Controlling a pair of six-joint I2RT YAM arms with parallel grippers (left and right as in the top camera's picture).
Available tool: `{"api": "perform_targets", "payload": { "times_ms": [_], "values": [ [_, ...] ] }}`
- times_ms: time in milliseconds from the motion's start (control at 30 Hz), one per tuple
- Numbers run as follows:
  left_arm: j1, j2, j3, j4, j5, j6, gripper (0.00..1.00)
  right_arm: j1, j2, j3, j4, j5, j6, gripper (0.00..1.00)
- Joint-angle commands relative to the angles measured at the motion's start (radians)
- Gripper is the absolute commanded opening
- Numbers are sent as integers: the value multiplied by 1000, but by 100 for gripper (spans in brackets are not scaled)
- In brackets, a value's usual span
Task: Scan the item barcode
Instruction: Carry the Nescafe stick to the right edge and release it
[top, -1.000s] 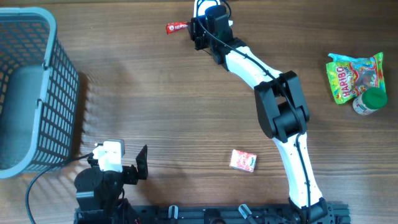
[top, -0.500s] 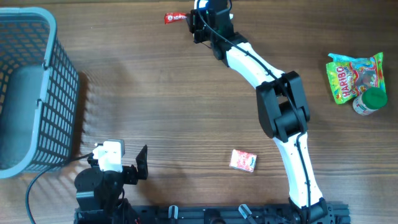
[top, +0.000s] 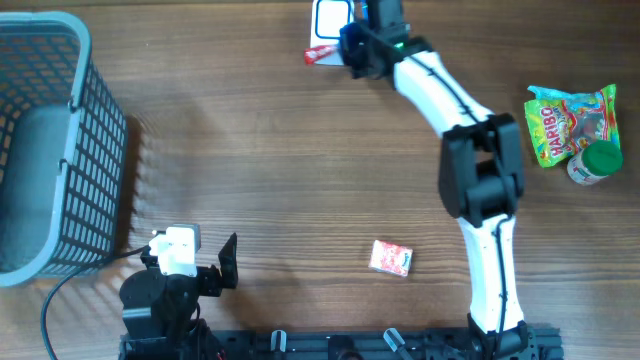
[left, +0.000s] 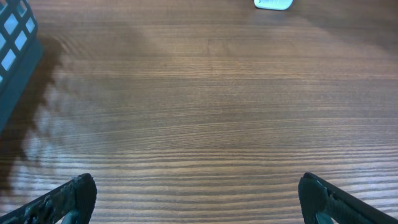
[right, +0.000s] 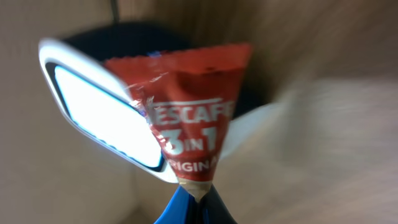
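Nescafe sachet (right: 186, 124) pinched in my right gripper (right: 196, 208), held in front of the scanner (right: 99, 118).
I see the right jaws clamped on the red packet's lower tip. The packet stands straight out ahead of them, and the scanner's lit window is just beyond it to the left. My left gripper (left: 199, 199) sits with its jaws wide apart, the wooden table (left: 199, 112) between and ahead of them.
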Motion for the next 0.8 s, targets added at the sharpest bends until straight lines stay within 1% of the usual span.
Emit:
{"api": "perform_targets", "payload": {
  "times_ms": [0, 100, 133, 300, 367, 400, 467, 533, 600, 667, 767],
  "values": [
    [-5, -9, -7, 2, -2, 11, 100, -78, -145, 15, -204, -1, -209, 5],
    [-5, -9, -7, 2, -2, 11, 100, -140, -175, 15, -403, 73, -272, 4],
    [-5, -9, -7, 2, -2, 11, 100, -165, -177, 15, -454, 88, -316, 4],
    [-5, -9, -7, 2, -2, 11, 100, -292, -176, -9, -596, 114, -645, 4],
    [-5, -9, -7, 2, -2, 11, 100, -346, -174, -13, -649, 169, -813, 4],
    [-5, -9, -7, 2, -2, 11, 100, -360, -172, -13, -659, 194, -866, 4],
    [-5, -9, -7, 2, -2, 11, 100, -403, -171, -13, -685, 285, -1019, 4],
    [-5, -9, -7, 2, -2, 11, 100, -432, -170, -16, -689, 354, -1128, 4],
    [-5, -9, -7, 2, -2, 11, 100, -453, -170, -26, -681, 393, -1213, 5],
    [-5, -9, -7, 2, -2, 11, 100, -478, -164, -26, -682, 397, -1336, 5],
    [-5, -9, -7, 2, -2, 11, 100, -496, -157, -26, -688, 397, -1407, 5]
  ]
}}
